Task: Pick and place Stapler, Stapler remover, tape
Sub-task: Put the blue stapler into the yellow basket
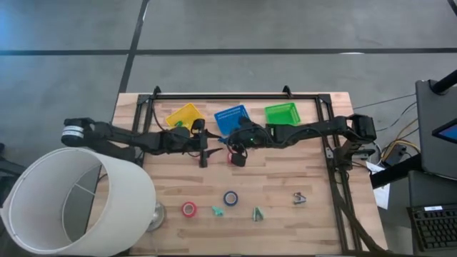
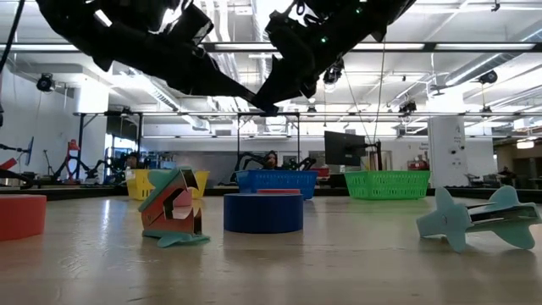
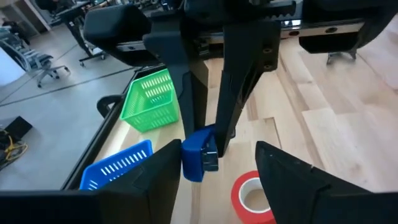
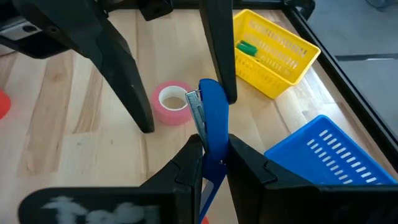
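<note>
Right end effector (image 4: 208,155) clamped on blue stapler (image 4: 210,118), held above the surface mid-way, just in front of the blue basket (image 1: 232,118). Left end effector (image 1: 205,150) fingers spread wide, holding nothing, just beside the stapler. Pink tape roll (image 4: 171,101) lies on the surface beneath them. Blue tape (image 1: 230,198) and red tape (image 1: 188,209) near front edge.

A grey floor (image 1: 235,28) crossed by dark lines is being seen beyond the wooden table (image 1: 285,221), while a workshop hall is being lit by ceiling strip lights (image 2: 474,8).
</note>
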Motion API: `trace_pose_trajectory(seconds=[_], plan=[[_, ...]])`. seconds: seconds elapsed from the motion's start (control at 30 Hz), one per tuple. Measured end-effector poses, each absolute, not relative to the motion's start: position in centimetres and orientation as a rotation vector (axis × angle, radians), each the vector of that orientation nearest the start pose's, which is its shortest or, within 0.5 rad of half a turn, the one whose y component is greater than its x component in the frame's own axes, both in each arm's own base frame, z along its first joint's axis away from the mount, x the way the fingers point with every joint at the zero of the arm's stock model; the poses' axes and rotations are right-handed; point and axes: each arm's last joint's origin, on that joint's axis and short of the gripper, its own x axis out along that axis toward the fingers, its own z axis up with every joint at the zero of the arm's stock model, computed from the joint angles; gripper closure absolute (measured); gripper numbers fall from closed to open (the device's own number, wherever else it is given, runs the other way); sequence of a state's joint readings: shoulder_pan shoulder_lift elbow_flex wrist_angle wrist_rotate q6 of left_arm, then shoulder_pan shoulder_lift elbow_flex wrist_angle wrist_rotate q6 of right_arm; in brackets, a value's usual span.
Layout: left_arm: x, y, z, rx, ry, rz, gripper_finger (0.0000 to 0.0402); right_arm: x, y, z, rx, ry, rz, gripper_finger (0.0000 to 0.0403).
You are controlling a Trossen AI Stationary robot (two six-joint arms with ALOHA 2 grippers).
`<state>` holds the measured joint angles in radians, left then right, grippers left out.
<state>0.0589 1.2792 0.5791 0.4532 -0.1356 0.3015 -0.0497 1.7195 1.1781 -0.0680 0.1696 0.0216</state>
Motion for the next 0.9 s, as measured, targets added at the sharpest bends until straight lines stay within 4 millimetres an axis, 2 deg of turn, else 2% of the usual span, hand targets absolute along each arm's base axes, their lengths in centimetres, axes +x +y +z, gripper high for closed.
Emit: trace_pose_trajectory(seconds=[0.13,0.4,0.53,0.7,0.9], plan=[[26.50,1.96,22.57,0.312,0.259,0.157,0.0228,37.81,-2.36,23.44,-0.015,0.607,-0.219,0.0349],[26.67,1.95,23.02,0.312,0.242,0.154,0.0341,37.82,-2.40,23.45,-0.016,0.605,-0.226,0.0349],[26.57,2.01,22.71,0.302,0.267,0.152,0.0378,37.81,-2.38,23.41,-0.017,0.605,-0.227,0.0349],[26.60,2.13,22.82,0.306,0.269,0.188,0.0368,37.81,-2.30,23.38,-0.017,0.605,-0.226,0.0349],[26.62,2.16,22.84,0.326,0.281,0.191,0.0296,37.81,-2.31,23.35,-0.015,0.604,-0.230,0.0349]])
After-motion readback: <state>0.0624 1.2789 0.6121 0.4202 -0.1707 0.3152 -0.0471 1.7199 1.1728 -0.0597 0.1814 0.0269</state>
